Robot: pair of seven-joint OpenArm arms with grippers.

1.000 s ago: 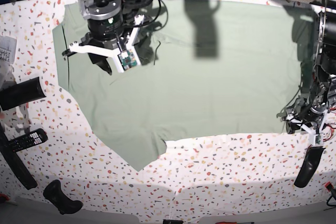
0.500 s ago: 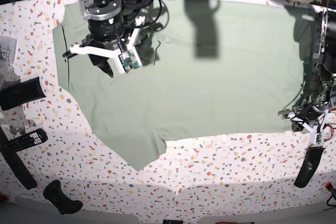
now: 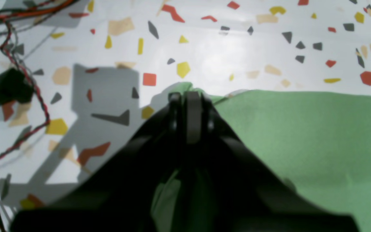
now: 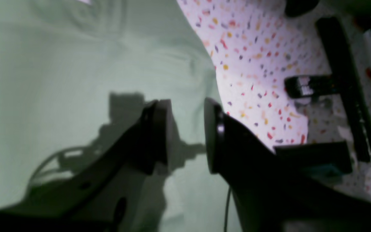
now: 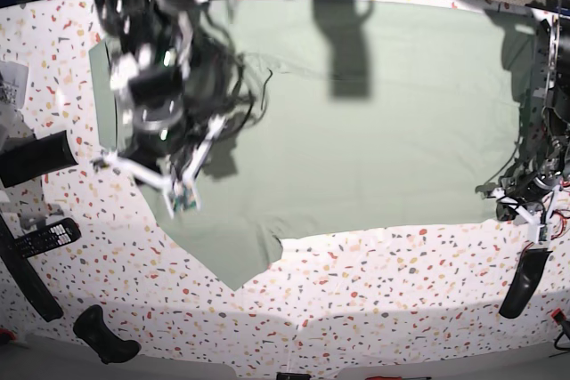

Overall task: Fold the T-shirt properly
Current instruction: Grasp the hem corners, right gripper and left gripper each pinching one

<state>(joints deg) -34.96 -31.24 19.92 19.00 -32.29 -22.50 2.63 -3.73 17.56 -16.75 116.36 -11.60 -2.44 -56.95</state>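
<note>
Large pale sage-green cloth T-shirt [image 5: 356, 122] spread flat across the speckled white terrazzo-pattern desk [image 5: 383, 291]. Left gripper [image 3: 188, 96] down low at the shirt's corner by the desk edge, jaws pinched together on a bunched bit of green cloth. Right gripper [image 4: 185, 129] raised above the shirt's opposite side, tilted downward, blurred in the base view, jaws parted and holding nothing.
</note>
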